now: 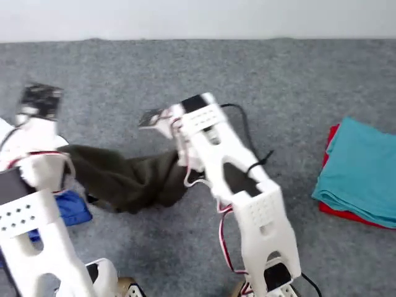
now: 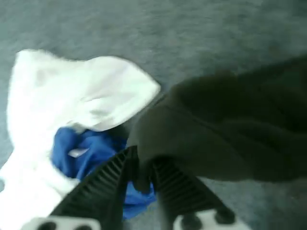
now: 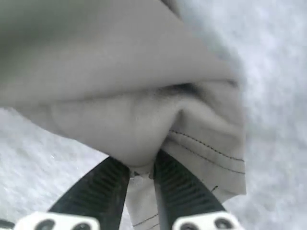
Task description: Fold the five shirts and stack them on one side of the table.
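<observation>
While the white shirt (image 2: pixel 62 96) and blue shirt (image 2: pixel 81 148) sit bunched at far left, my left gripper (image 2: pixel 141 165) pinches one end of the olive shirt (image 1: pixel 130 179). My right gripper (image 3: pixel 143 167) clamps the other end mid-table, and the teal shirt (image 1: pixel 362 173) lies folded on the red shirt (image 1: pixel 332 141) far right.

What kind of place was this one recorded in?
Probably a robot lab bench rather than a home: a grey felt-covered table against a bare white wall, the left gripper and right gripper pinching one olive shirt, and a teal shirt folded on a red shirt.
</observation>
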